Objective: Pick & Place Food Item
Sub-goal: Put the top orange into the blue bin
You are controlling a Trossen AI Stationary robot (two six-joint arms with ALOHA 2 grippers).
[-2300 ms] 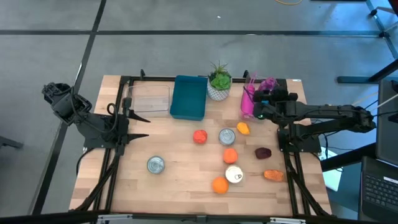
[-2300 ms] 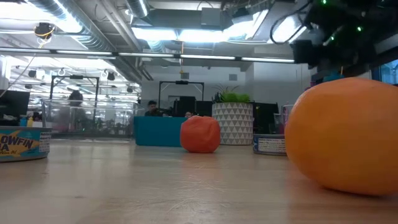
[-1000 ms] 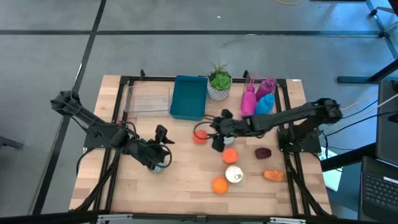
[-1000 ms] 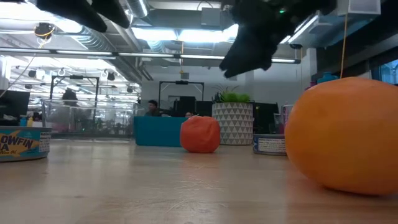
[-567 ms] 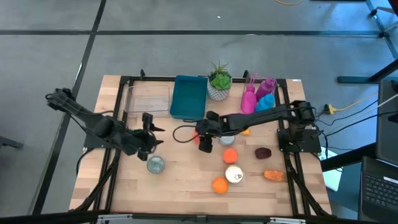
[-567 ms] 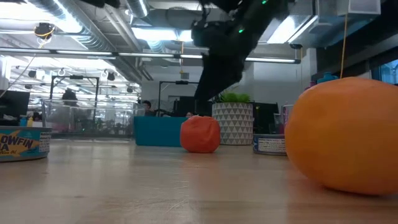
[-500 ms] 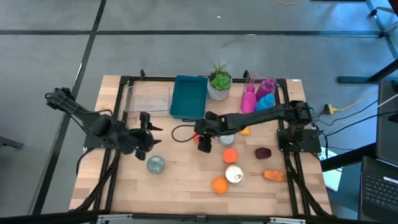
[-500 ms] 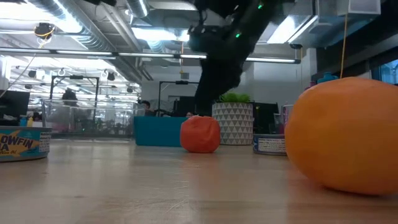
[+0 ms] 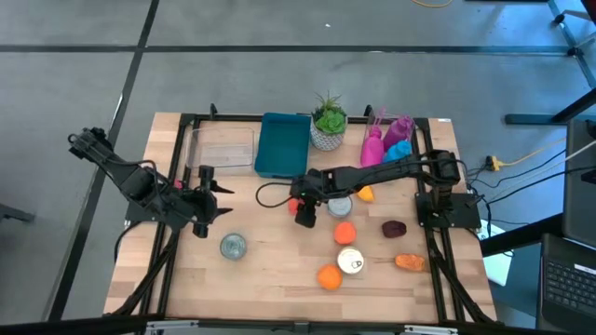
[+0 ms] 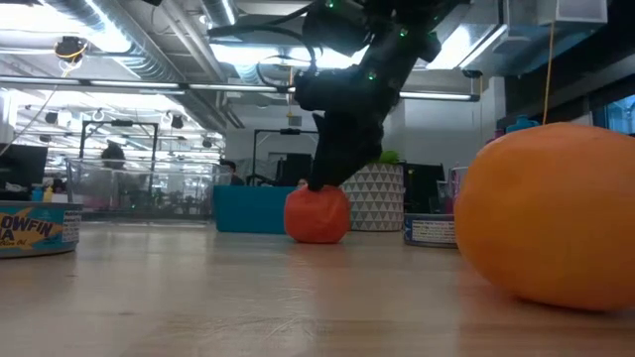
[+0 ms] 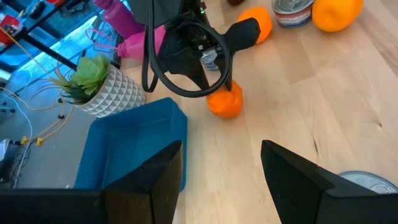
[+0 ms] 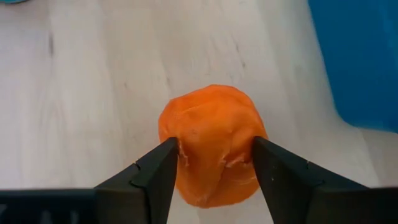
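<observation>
Mid-table, right hand [image 12: 211,163] pinching orange-red food item [image 12: 212,144], left hand [image 11: 221,171] spread, tin [image 10: 38,229] reading "OWFIN"

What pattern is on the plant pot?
White with a grey triangle pattern; the pot shows best in the left wrist view.

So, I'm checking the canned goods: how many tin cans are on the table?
3. One tin can on the table's left side near the left gripper, one can mid-table partly under the right arm, one near the front beside an orange. None seem hidden.

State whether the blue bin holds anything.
Empty: the blue bin shows only its bare floor in the high view.
</observation>
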